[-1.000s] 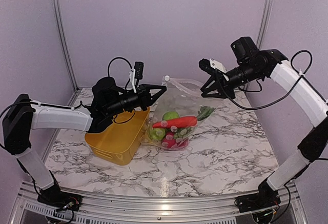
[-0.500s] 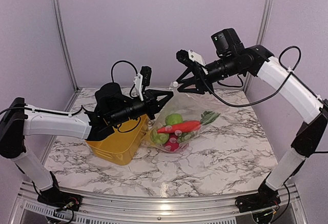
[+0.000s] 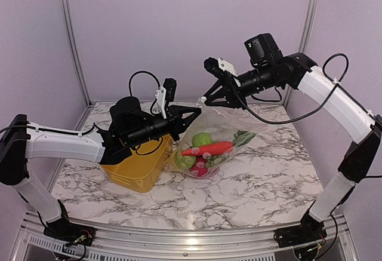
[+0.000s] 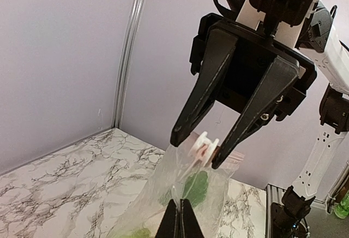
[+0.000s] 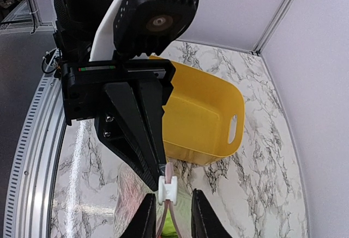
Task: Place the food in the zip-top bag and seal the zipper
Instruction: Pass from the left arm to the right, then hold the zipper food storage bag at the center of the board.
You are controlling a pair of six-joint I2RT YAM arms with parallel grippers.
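Marble table (image 3: 250,183), mid-depth: yellow bin (image 3: 138,164) at L, no food showing in it in the R wrist view. Just beside its R wall, the zip-top bag (image 3: 227,122) hangs with its belly on the tabletop. The food (image 3: 205,149), a carrot plus green & red pcs, is heaped inside.

Above, the left gripper (image 3: 196,111) is clamped tight on the bag's top edge, holding it up. The L wrist view shows its fingers pressed together w/ film between. Facing it, the right gripper (image 4: 196,152) has its jaws spread astride the zipper slider (image 4: 203,147), a white tab, not yet pinching it. Behind: plain lilac wall.

Status, by the look of it: loading done, sealing left. R claw must close on the slider & run it along the mouth while L keeps the edge taut. How much is already zipped can't be told.

Vs. 1 s ago: R arm has swung in from well R of the bag to its mouth; L arm has nudged the bag R. Little change in the last half sec.
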